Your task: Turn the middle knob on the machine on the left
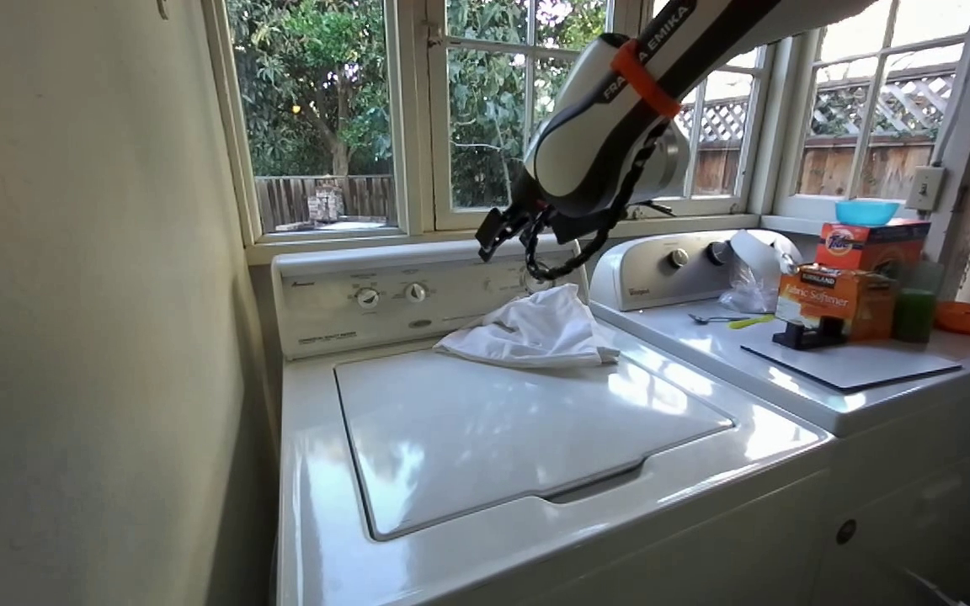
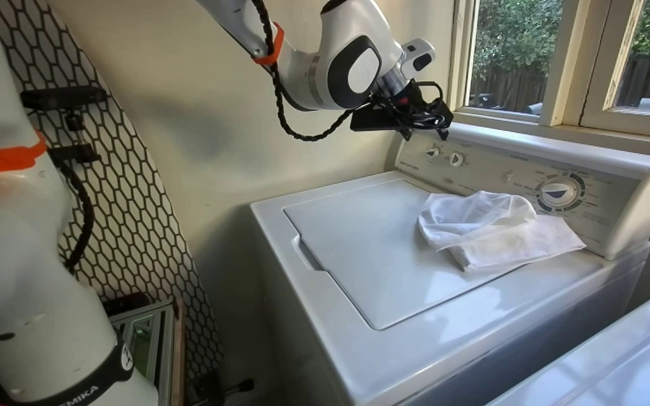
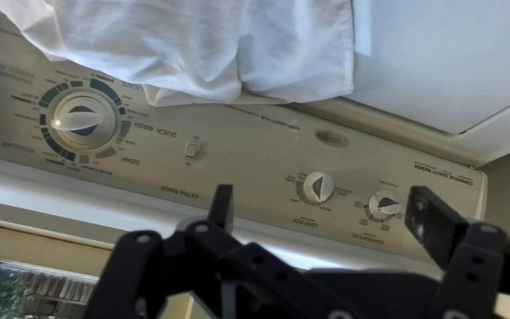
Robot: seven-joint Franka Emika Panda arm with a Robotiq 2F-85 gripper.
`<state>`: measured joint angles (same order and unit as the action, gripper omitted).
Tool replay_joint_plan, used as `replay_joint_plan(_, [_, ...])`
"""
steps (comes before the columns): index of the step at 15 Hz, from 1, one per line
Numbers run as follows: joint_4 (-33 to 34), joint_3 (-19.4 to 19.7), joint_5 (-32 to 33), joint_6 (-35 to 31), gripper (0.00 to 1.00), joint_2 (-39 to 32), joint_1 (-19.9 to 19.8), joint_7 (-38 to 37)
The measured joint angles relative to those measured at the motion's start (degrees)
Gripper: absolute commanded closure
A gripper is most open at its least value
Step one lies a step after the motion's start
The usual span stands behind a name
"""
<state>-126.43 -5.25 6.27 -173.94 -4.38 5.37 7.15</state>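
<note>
Black fingers (image 3: 435,225) stand spread in the wrist view, framing the middle knob (image 3: 318,187), which sits beyond them on the machine (image 1: 493,438). Below the fingers in both exterior views, a white cloth (image 2: 488,234) lies crumpled atop the same machine.

1. In the wrist view, the gripper (image 3: 322,201) is filling five o'clock, fingers (image 3: 222,206) standing well apart.
2. The middle knob (image 3: 318,187) is appearing between the fingertips, toward four o'clock.
3. The large dial (image 3: 82,120) is sitting between nine and ten.
4. White cloth (image 3: 193,48) is covering part of the control panel (image 3: 255,155) at eleven.
5. The lid (image 3: 445,57) of the machine (image 3: 503,128) is showing at two.
</note>
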Motion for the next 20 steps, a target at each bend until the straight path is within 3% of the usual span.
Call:
replay_joint_plan(5, [9.4, 0.7, 2.4, 0.1, 0.00, -10.8, 4.0, -3.4])
replay_joint_plan(11, [23.6, 9.7, 4.6, 1.7, 0.00, -22.2, 13.0, -10.6])
replay_joint_plan(16, [33.6, 16.8, 4.6, 6.8, 0.00, -29.3, 19.4, -16.9])
replay_joint_plan(20, [37.5, 17.2, 4.6, 8.8, 0.00, -32.1, 20.1, -19.3])
